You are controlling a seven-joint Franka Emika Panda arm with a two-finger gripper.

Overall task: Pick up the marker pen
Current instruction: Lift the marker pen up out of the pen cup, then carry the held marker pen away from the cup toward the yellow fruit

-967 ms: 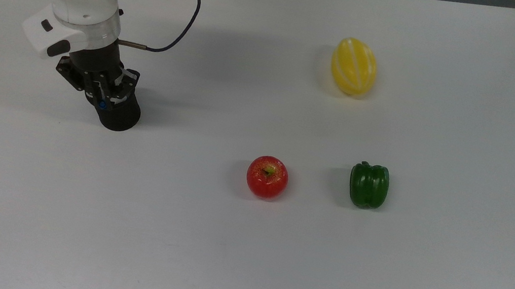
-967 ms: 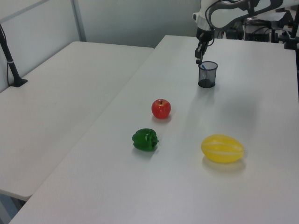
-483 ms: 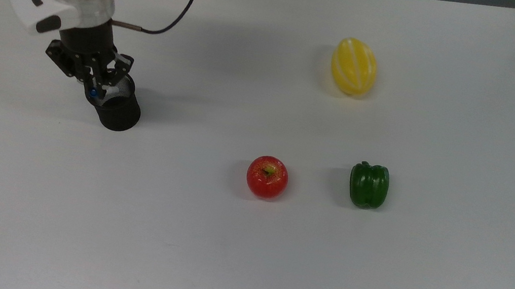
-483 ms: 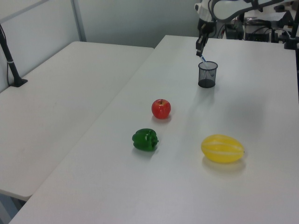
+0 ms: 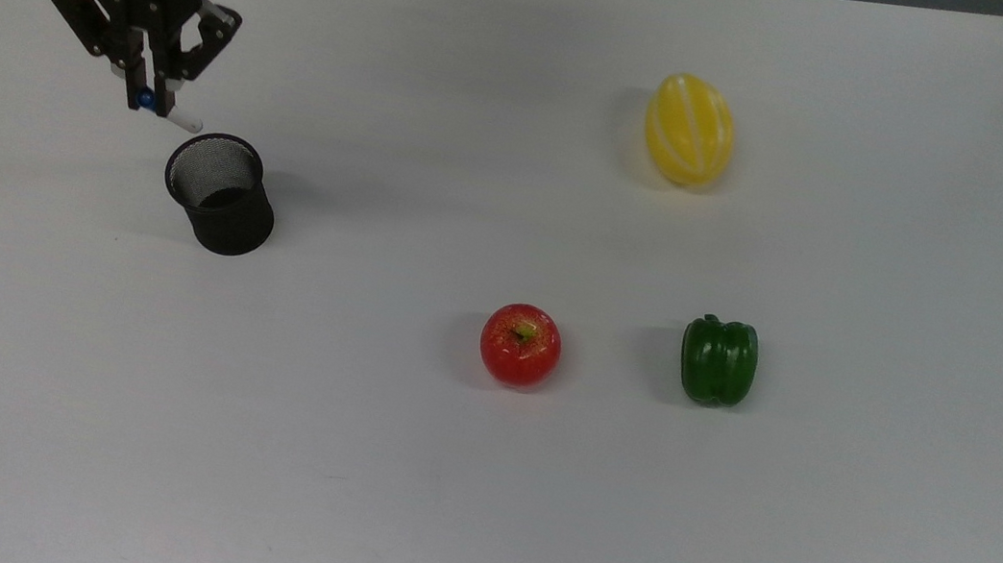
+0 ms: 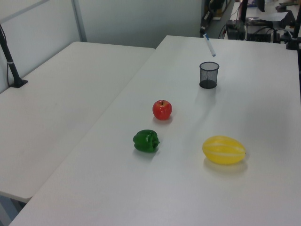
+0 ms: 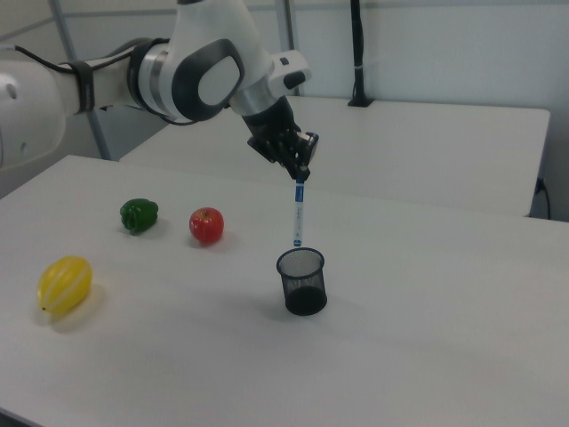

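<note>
My gripper [image 5: 146,94] [image 7: 300,173] is shut on the blue top end of the marker pen [image 7: 299,213]. The pen hangs nearly upright, its white barrel [image 5: 181,121] pointing down with the tip just above the rim of the black mesh cup [image 5: 220,192] [image 7: 303,280]. In the left view the marker pen [image 6: 209,46] hangs tilted in the air above the mesh cup [image 6: 208,75]. The pen is clear of the cup and touches nothing but my fingers.
A red apple [image 5: 520,344], a green bell pepper [image 5: 719,361] and a yellow melon [image 5: 689,129] lie on the white table [image 5: 474,491], well to the top view's right of the cup. A second table [image 6: 51,108] stands at the left view's left.
My gripper has risen out of the mesh cup with the marker pen in it, moving up and towards the top view's upper left. The pen now hangs free above the cup.
</note>
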